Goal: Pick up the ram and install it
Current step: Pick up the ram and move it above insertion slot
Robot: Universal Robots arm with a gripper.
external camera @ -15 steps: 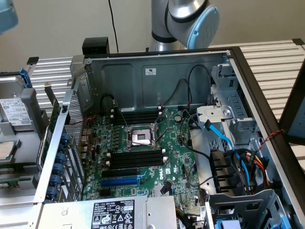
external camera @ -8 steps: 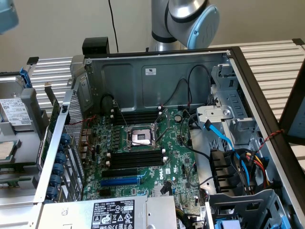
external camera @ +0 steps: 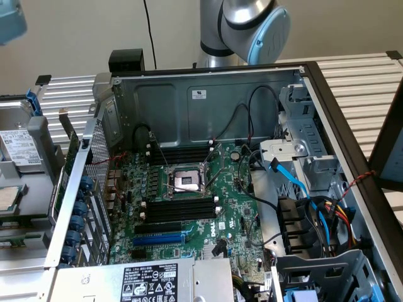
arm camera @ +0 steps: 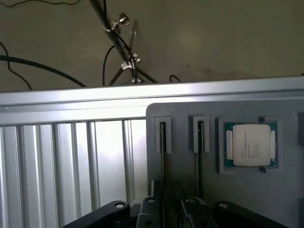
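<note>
The gripper (arm camera: 166, 213) is cut off; its grip state cannot be determined. It faces the slotted holder (arm camera: 190, 111) just ahead.

Two cameras: one high over the open case, one close on the wrist.

The exterior view looks steeply down into the computer case (external camera: 208, 100) from nearby, with the motherboard (external camera: 189, 207) at its middle, the arm (external camera: 252, 28) behind the far wall and the ribbed metal worktop (external camera: 359, 82) on either side. The wrist view looks past the gripper (arm camera: 166, 209) at a grey holder (arm camera: 190, 114) very near it; the ribbed worktop is what both views share.
</note>
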